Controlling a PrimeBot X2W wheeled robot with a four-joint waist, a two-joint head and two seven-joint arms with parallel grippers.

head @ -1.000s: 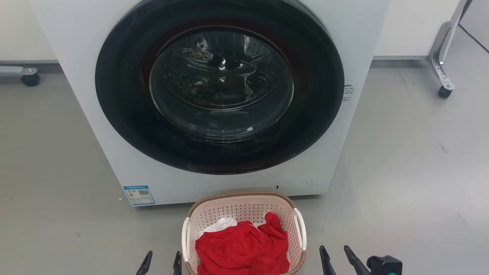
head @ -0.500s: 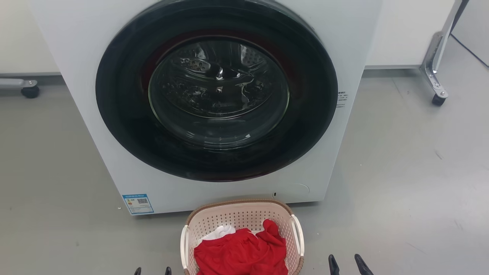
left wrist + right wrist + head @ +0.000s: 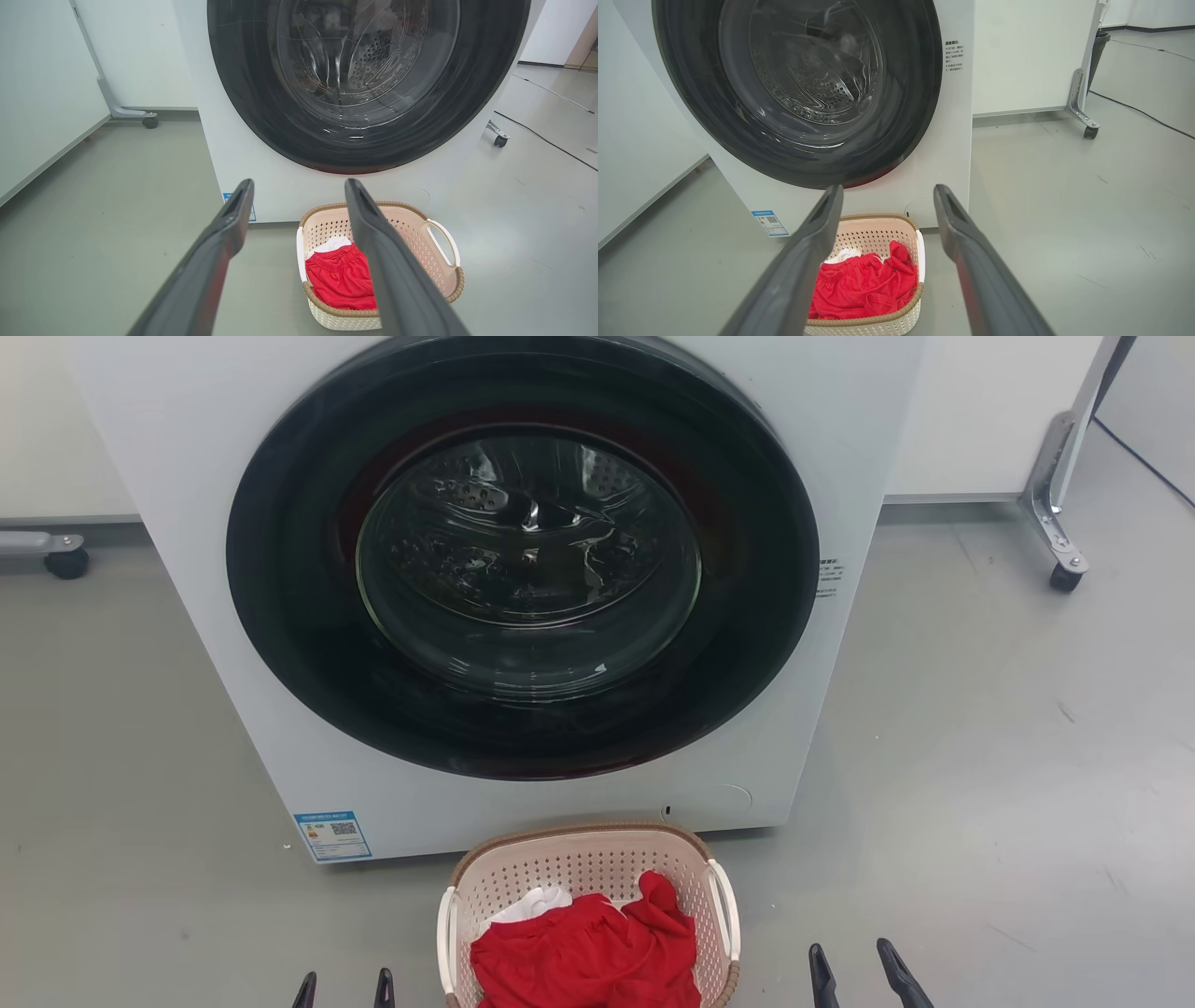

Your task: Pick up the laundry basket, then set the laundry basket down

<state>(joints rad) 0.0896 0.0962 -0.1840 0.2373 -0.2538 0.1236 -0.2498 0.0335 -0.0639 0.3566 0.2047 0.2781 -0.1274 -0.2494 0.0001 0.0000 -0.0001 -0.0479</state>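
Two textiles lie in the laundry basket [image 3: 579, 866]: a red garment [image 3: 583, 957] that fills most of the interior, and a white cloth [image 3: 537, 901] showing behind it toward the far wall. The basket stands upright on the grey floor [image 3: 980, 756], with the washer [image 3: 187, 523] directly behind it. The far edge of the brown rim lies just short of the washer's front panel; whether the two touch cannot be told. The washer's round glass door [image 3: 523, 555] is closed, above and behind the basket.

Open floor extends on both sides of the basket. One caster [image 3: 65, 560] stands to the basket's left rear and a metal leg with a caster [image 3: 1064, 574] to its right rear, both well apart from it. A blue label [image 3: 331, 835] sits on the washer's lower corner, behind and left of the basket.

Just beside the basket's left white handle [image 3: 446, 933], the left fingers [image 3: 383, 991] are spread and hold nothing — no contact with the handle. The right fingers [image 3: 822, 980] are likewise spread and empty, near the right white handle [image 3: 726, 919] but with a wider strip of bare floor between. In both wrist views the basket lies lower than the fingertips and beyond them, apart from them.
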